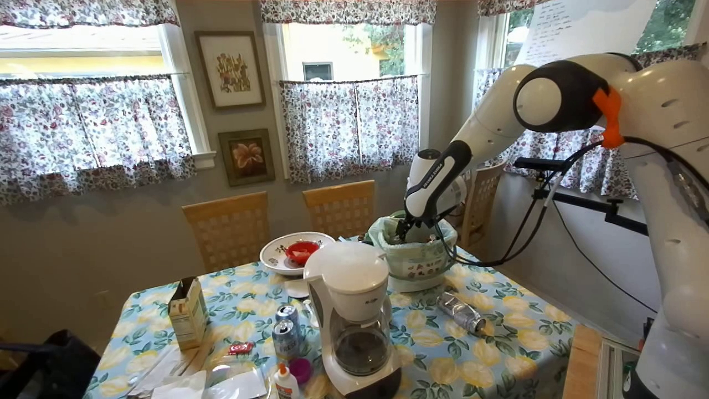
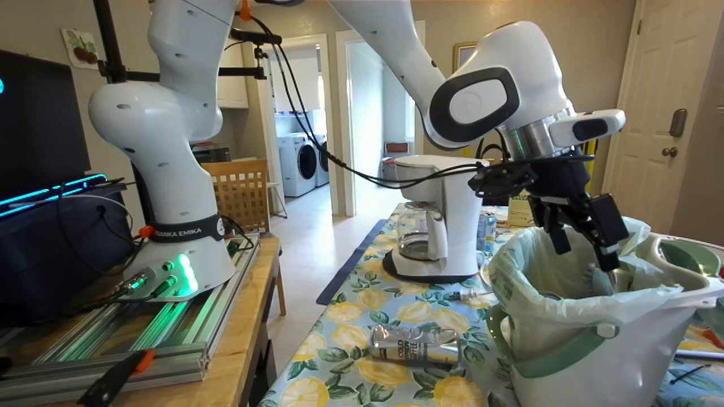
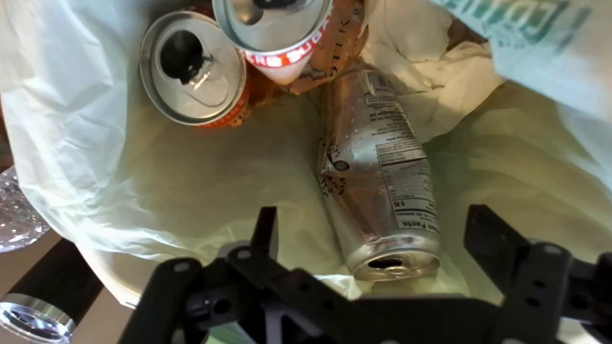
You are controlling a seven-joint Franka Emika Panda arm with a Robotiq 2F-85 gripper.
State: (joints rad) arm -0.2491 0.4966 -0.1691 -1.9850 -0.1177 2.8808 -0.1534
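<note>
My gripper (image 3: 373, 220) is open inside the mouth of a lined bin, its fingers spread to either side of a dented silver can (image 3: 382, 177). The can lies tilted, its opened top toward me; I see no contact with it. Two orange-marked cans (image 3: 191, 67) (image 3: 272, 28) and crumpled paper (image 3: 430, 71) lie farther in. The bin (image 2: 594, 362) is white with a green handle and a pale green liner (image 2: 520, 282). In both exterior views the gripper (image 1: 407, 230) (image 2: 585, 254) points down into the bin (image 1: 418, 284). Another silver can (image 1: 461, 313) (image 2: 416, 343) lies on the table beside the bin.
A white coffee maker (image 1: 354, 271) (image 2: 447, 226) stands near the bin on the lemon-patterned tablecloth (image 1: 443, 377). A white bowl (image 1: 271, 255) holds a red bowl (image 1: 302, 252). Two upright cans (image 1: 285, 332), a box (image 1: 188, 316) and a glue bottle (image 1: 284, 382) stand farther off.
</note>
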